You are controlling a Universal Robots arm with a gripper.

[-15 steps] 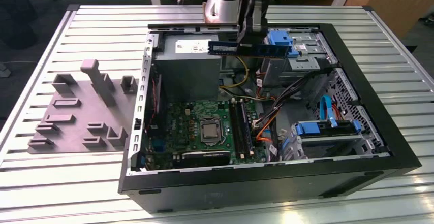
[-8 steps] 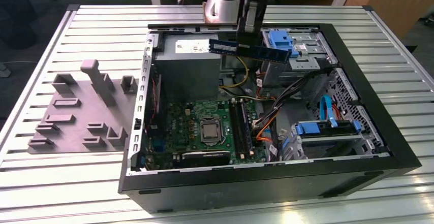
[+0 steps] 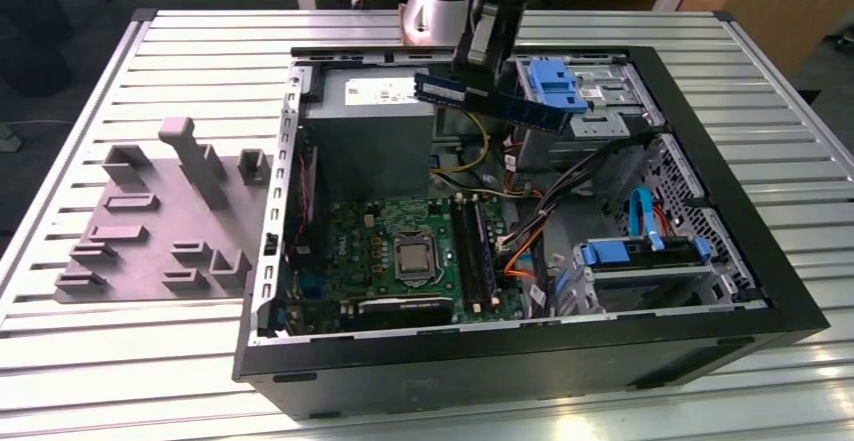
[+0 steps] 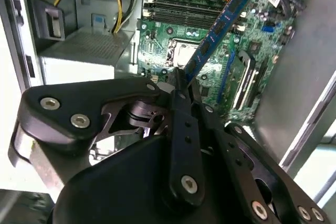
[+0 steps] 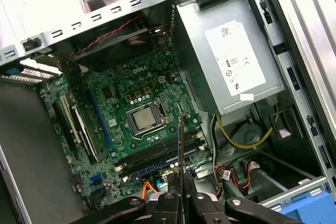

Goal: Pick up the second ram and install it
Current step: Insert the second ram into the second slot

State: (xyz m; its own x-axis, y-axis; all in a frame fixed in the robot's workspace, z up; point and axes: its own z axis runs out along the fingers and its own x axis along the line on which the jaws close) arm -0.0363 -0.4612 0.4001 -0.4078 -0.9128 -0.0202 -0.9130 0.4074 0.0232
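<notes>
The second ram [image 3: 489, 102] is a long, dark blue stick. It hangs tilted in the air above the open computer case, and my gripper [image 3: 483, 65] is shut on its upper edge. In the second wrist view the ram [image 4: 220, 24] sticks out from the gripper [image 4: 181, 85] over the green motherboard [image 4: 163, 51]. In the first wrist view the ram [image 5: 180, 145] shows edge-on, running from the gripper [image 5: 180, 195] towards the long black memory slots [image 5: 157, 157]. In the exterior view these slots [image 3: 474, 251] lie well below the stick, right of the processor socket [image 3: 415, 260].
A grey power supply [image 3: 363, 126] fills the case's far corner, beside yellow cables [image 3: 470, 161]. Blue drive caddies [image 3: 554, 83] [image 3: 643, 253] and loose cables [image 3: 534, 251] stand on the exterior view's right. The grey fixture block [image 3: 160, 221] rests on the slatted table [image 3: 134, 361], left of the case.
</notes>
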